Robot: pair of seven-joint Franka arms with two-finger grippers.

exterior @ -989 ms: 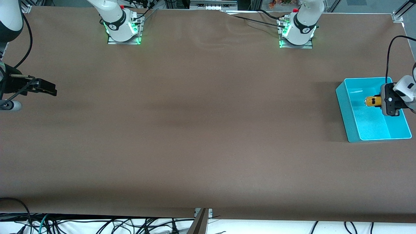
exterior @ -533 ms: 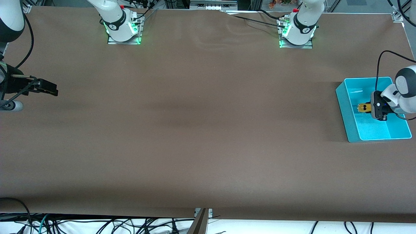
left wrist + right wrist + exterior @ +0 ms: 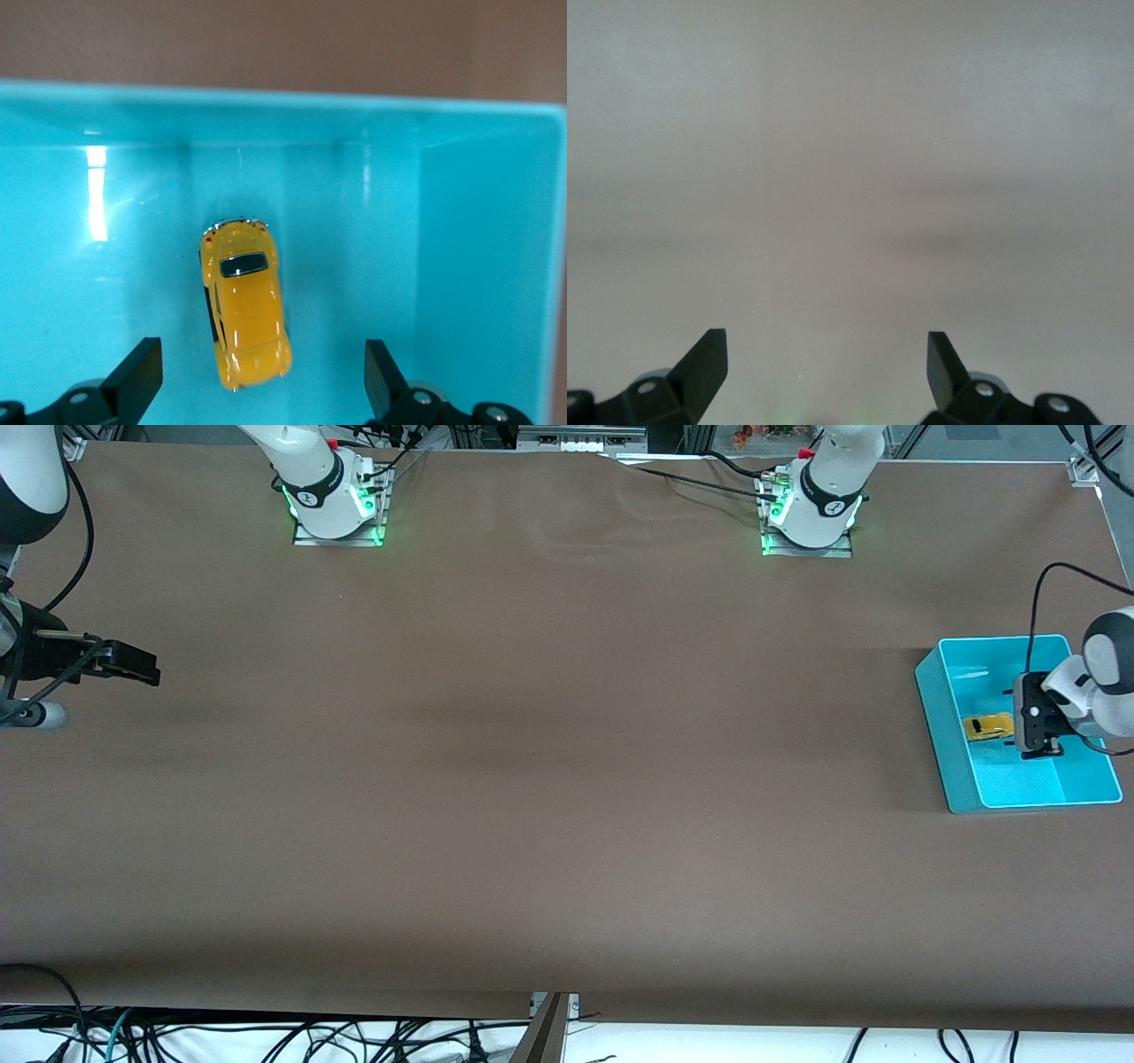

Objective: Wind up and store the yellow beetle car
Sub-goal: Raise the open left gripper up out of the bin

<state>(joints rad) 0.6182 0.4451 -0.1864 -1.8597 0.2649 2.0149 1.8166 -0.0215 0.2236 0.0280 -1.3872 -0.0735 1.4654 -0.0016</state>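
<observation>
The yellow beetle car (image 3: pixel 988 727) lies on its wheels on the floor of the cyan bin (image 3: pixel 935 717), at the left arm's end of the table. My left gripper (image 3: pixel 1028 726) is inside the bin just above the car, open and holding nothing. In the left wrist view the car (image 3: pixel 245 305) lies free between the spread fingers (image 3: pixel 142 372) of the left gripper (image 3: pixel 260 354), touching neither, with the bin wall (image 3: pixel 478 266) beside it. My right gripper (image 3: pixel 133 664) waits open and empty over the table at the right arm's end, and its wrist view shows the right gripper (image 3: pixel 827 345) over bare table.
Brown table cover (image 3: pixel 549 762) spans the whole work area. The two arm bases (image 3: pixel 337 505) (image 3: pixel 811 509) stand along the edge farthest from the front camera. Cables hang below the table's near edge.
The left gripper carried the car down into the bin, opened and let it go. The car now lies on the bin floor. The right arm barely moved.
</observation>
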